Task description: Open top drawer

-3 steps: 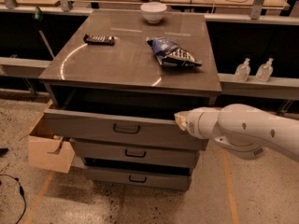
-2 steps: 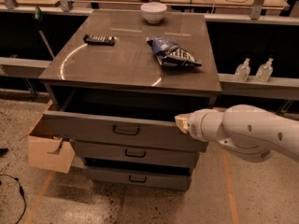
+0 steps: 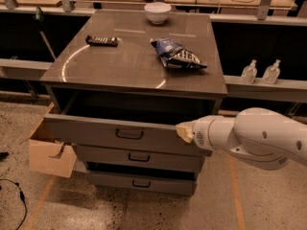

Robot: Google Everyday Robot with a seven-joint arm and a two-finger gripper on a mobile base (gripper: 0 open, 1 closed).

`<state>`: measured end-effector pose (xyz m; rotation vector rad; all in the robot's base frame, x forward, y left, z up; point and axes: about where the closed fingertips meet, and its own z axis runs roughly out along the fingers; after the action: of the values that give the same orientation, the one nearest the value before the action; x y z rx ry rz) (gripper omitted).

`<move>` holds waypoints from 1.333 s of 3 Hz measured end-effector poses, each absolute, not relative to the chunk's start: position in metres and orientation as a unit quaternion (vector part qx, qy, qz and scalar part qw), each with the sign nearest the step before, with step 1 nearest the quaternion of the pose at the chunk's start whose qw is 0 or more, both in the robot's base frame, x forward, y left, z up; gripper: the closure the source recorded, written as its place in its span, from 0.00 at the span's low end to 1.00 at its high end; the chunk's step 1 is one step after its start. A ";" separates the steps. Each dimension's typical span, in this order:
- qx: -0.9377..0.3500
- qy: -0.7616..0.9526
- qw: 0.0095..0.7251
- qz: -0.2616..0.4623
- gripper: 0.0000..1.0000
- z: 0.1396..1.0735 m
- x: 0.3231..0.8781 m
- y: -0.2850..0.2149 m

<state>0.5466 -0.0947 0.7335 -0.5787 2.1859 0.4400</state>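
The top drawer (image 3: 96, 131) is the widest grey front, with a dark wire handle (image 3: 129, 134) at its centre. It stands pulled out from the grey cabinet, with a dark gap showing above it. My gripper (image 3: 183, 132) is at the right end of the drawer's top edge, at the tip of my white arm (image 3: 259, 138) coming in from the right. Its cream tip touches or sits just over the drawer front's rim. Two shorter drawer fronts (image 3: 139, 158) sit below, shut.
On the cabinet top lie a blue snack bag (image 3: 178, 54), a dark remote-like bar (image 3: 101, 40) and a white bowl (image 3: 157, 12). A cardboard box (image 3: 48, 155) stands at the cabinet's left. Two clear bottles (image 3: 260, 72) stand on a ledge at right.
The drawer has slid a little further out toward the camera. My gripper has stayed at the drawer's right top edge and moved with it.
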 end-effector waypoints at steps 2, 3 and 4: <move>-0.239 0.850 0.431 0.184 1.00 0.748 0.577 -0.082; -0.242 0.854 0.423 0.182 1.00 0.733 0.590 -0.080; -0.244 0.857 0.419 0.172 1.00 0.719 0.602 -0.082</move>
<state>0.6022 -0.0817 0.7186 -0.6115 2.1495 0.4309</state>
